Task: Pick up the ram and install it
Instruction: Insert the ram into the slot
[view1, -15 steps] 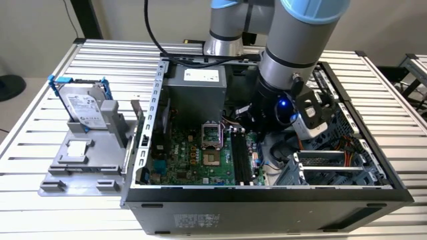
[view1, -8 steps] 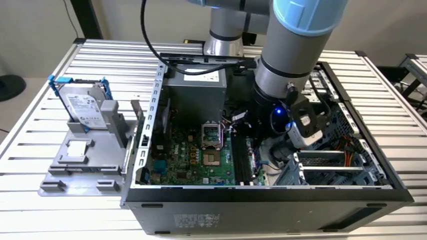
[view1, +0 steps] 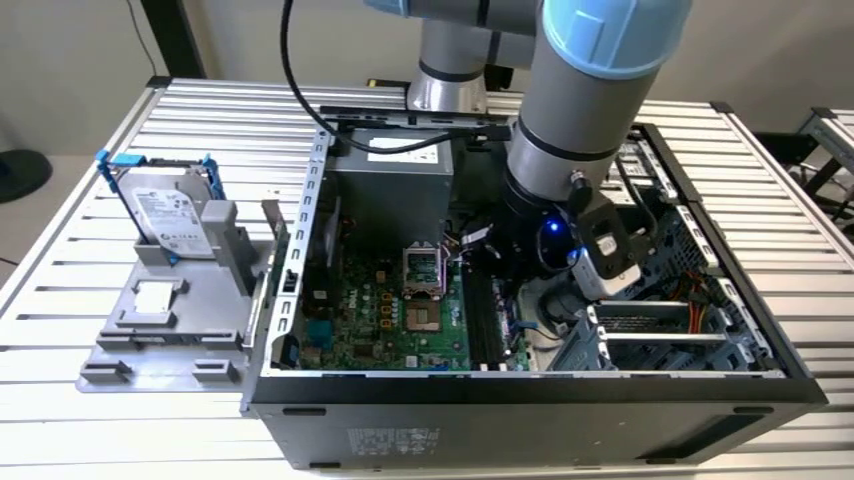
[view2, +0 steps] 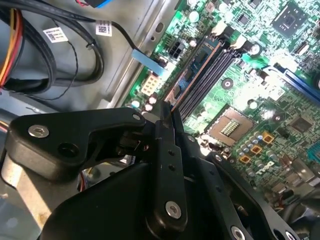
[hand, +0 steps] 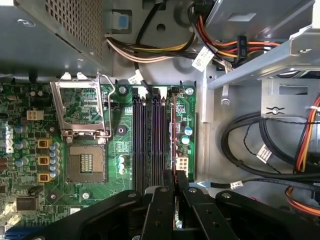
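Observation:
The ram (hand: 173, 130) is a thin stick seen edge-on, standing along the outermost of the long black slots (hand: 147, 145) on the green motherboard (view1: 387, 320). In the second wrist view the ram (view2: 197, 62) runs beside those slots (view2: 212, 70), its near end between my black fingers. My gripper (hand: 175, 175) is shut on that end of the ram, deep inside the open computer case. In the exterior view the arm reaches down into the case and the gripper (view1: 527, 300) sits low over the board. Whether the ram is pressed fully home I cannot tell.
A bare CPU socket (hand: 85, 162) with its lever frame lies beside the slots. Cable bundles (hand: 260, 145) and a metal drive cage (view1: 667, 335) crowd the other side. The grey power supply (view1: 387, 185) stands at the case's far end. A silver hard drive (view1: 171, 215) rests on a grey stand outside.

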